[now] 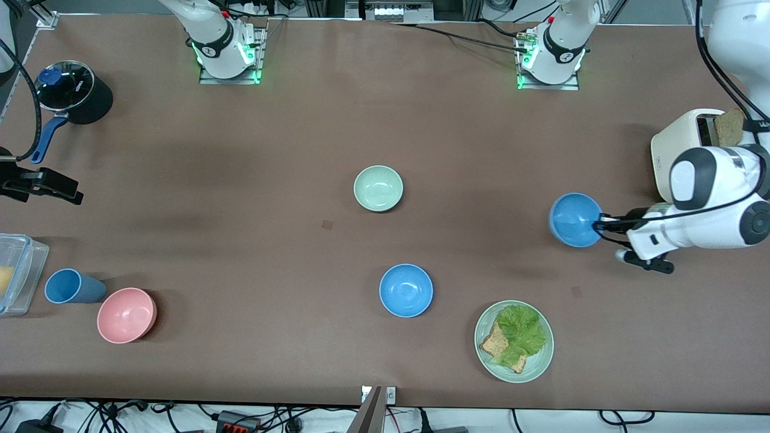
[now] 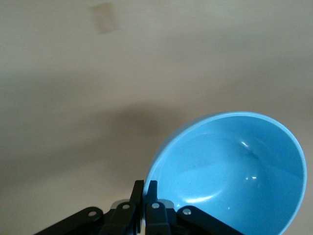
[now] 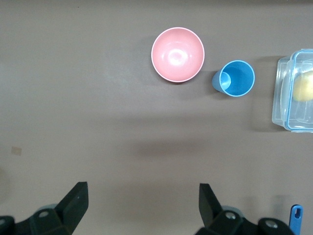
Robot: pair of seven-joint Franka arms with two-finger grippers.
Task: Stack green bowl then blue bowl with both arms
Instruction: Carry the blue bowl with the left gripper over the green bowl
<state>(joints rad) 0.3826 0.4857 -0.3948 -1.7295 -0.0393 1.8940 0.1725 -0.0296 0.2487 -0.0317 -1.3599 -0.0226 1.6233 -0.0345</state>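
The pale green bowl sits upright mid-table. One blue bowl rests nearer the front camera than it. A second blue bowl hangs tilted over the table toward the left arm's end, beside the toaster. My left gripper is shut on its rim, one finger inside and one outside. My right gripper waits open and holds nothing, over the table at the right arm's end, between the pot and the plastic container.
A pale green plate with lettuce and bread lies near the front edge. A toaster holds a slice of bread. At the right arm's end are a black pot, a pink bowl, a blue cup and a clear container.
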